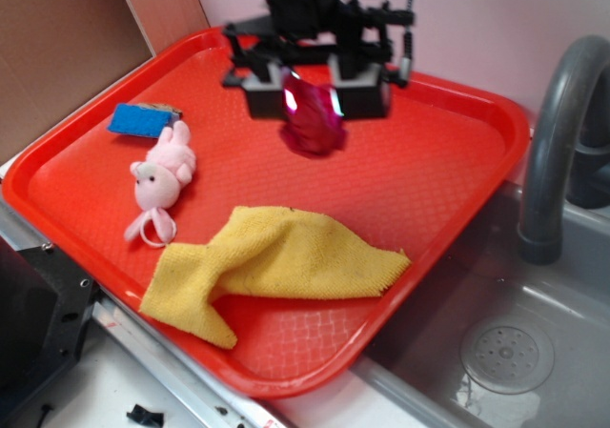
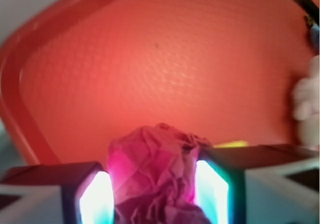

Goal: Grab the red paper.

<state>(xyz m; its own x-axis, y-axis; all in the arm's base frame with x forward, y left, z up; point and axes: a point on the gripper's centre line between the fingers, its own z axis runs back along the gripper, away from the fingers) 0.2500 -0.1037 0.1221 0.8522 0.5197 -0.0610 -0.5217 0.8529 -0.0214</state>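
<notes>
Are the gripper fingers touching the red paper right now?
Touching. The wrist view shows both fingers pressed against the sides of the red paper with no gap; the gripper brackets it in the exterior view too.

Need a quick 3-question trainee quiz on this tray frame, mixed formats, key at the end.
1. True or false: the gripper has its pads on either side of the red paper.
2. Multiple choice: what lies nearest the front edge of the red tray? A) the blue block B) the pink plush toy C) the yellow cloth
3. Fill in: to the right of the tray stands a grey ____ over a sink.

Key
1. True. The wrist view shows the crumpled paper squeezed between both pads.
2. C.
3. Faucet.
</notes>
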